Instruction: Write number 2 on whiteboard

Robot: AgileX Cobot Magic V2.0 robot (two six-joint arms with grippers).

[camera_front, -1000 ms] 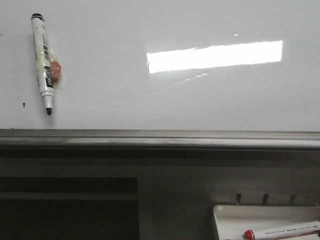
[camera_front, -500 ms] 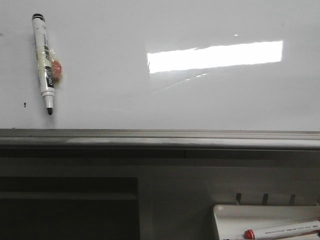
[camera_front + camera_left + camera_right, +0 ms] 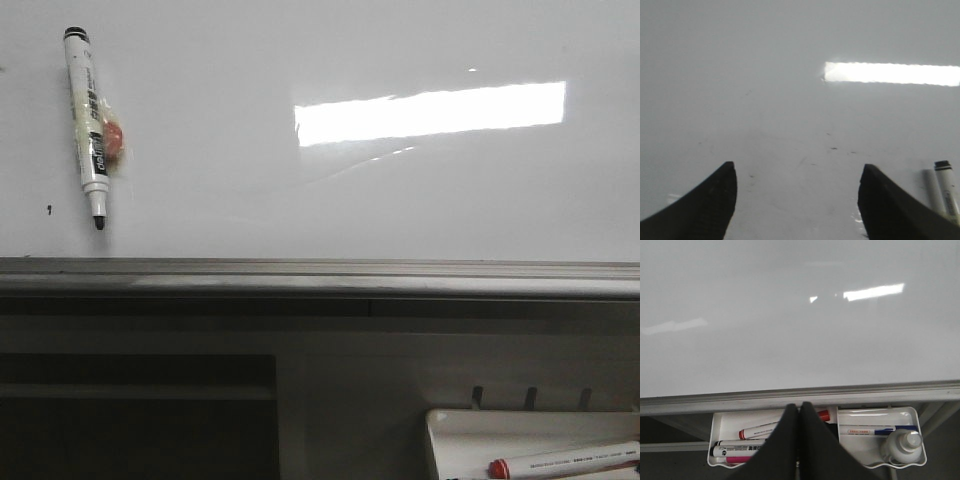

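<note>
The whiteboard [image 3: 400,190] is glossy white with a grey metal edge strip and a bright rectangular reflection. No number 2 shows on it; only a tiny black speck [image 3: 49,209] is there. A black-capped white marker [image 3: 87,125] lies on the board at the far left, tip toward the edge; its end also shows in the left wrist view [image 3: 947,187]. My left gripper [image 3: 797,172] is open and empty above the bare board [image 3: 790,100], left of the marker. My right gripper [image 3: 800,407] is shut and empty, over the tray below the board's edge [image 3: 800,397].
A small white tray [image 3: 715,440] hangs below the board edge with a red marker [image 3: 757,430], a black marker [image 3: 737,445], a pink one, a blue pen [image 3: 875,430] and a white bottle [image 3: 905,445]. Its corner and red marker [image 3: 565,462] show in the front view.
</note>
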